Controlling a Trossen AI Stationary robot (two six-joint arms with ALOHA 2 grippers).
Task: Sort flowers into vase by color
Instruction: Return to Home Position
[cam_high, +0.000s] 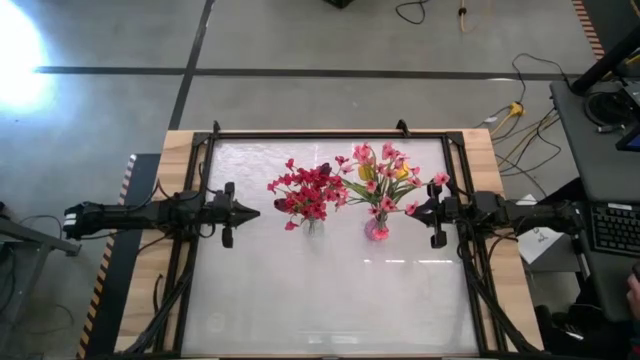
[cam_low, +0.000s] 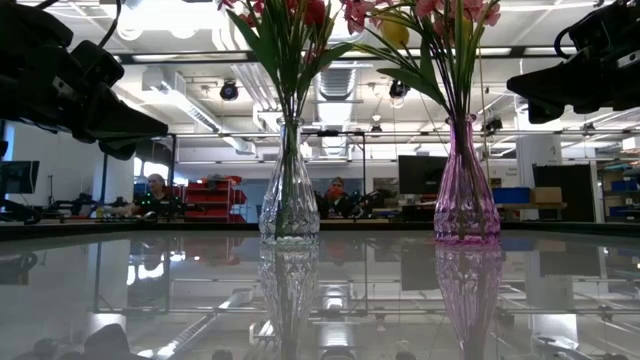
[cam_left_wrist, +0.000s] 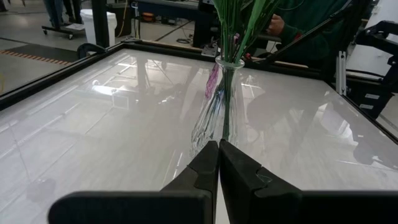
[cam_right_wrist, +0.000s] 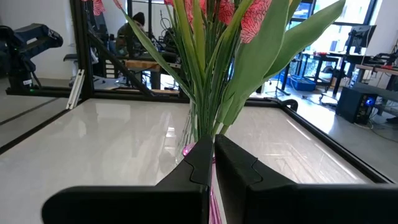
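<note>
I judge the sorting itself finished and the step in hand to be parking the arms: I see no loose stem on the table (cam_high: 320, 300).

The left gripper (cam_high: 254, 211) hangs above the glass at 9 o'clock of the clear vase (cam_low: 290, 190), near it but not touching. Its fingers are pressed together on nothing, which the left wrist view shows plainly. The right gripper (cam_high: 413, 210) mirrors it at 3 o'clock of the pink vase (cam_low: 466, 185), close to the outer blossoms, its fingers also together and empty.

The next move, as I read it, calls for drawing each arm straight back toward its own side, the left to 9 o'clock and the right to 3 o'clock. The right one needs care, since the leaves stand right in front of its fingers and a snag could tip the vase.

My count:
- Two vases stand upright side by side, the clear one at 9 o'clock of the pink one.
- Two bunches are in them: the dark-red flowers (cam_high: 308, 190) in the clear vase, the pink flowers (cam_high: 385, 160) in the pink vase.
- At least one yellow blossom (cam_high: 398, 172) sits among the pink ones.

I cannot count the individual stems.
</note>
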